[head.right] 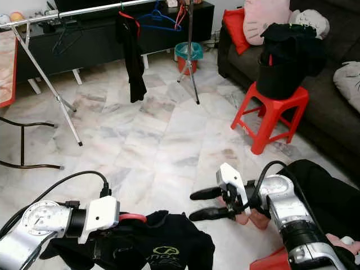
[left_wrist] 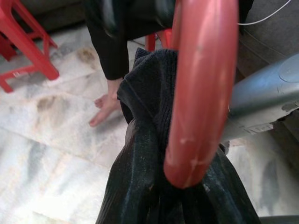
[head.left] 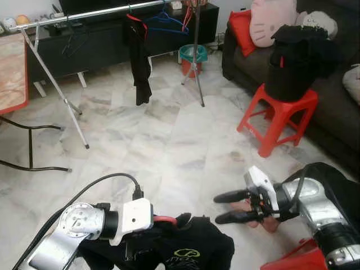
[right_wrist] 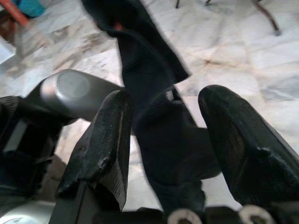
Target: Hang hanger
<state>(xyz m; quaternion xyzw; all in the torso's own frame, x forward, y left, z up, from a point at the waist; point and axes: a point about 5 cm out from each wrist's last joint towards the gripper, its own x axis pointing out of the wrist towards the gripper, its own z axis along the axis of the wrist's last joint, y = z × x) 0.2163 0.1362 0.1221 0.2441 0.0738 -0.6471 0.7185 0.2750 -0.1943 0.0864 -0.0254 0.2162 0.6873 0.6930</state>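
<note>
Red plastic hanger (head.left: 165,220) carrying a black garment with a small yellow-green print (head.left: 188,250) is sitting low in the head views, just in front of the robot's body. Only a short red bar is showing between the white wrist housing and the cloth; the rest is lying under the fabric. That visible bar is running roughly level, pointing from the robot's left toward its right. In the left wrist view the red hanger arm (left_wrist: 201,93) is looking thick, glossy, lightly scuffed and curved, with dark ribbed fabric bunching against it.

Left pincer (head.left: 140,247) is sitting at the top of the garment, gripping the hanger and cloth; its fingers are uncovered and closed on them.

Right pincer (head.left: 225,207) is hovering just beside the garment on the robot's right, fingers spread apart and holding nothing. In the right wrist view black cloth (right_wrist: 159,121) is hanging beyond the two black fingers (right_wrist: 100,149), seen between them.

Metal drying rack with a long silver rail (head.left: 84,14) is standing well apart across the white marble floor (head.left: 169,140), a black garment (head.left: 139,56) and a blue hanger (head.left: 164,21) dangling from it. A red plastic stool (head.left: 278,115) is holding a black basket of dark clothes (head.left: 295,62) beside a dark sofa (head.left: 332,112)
</note>
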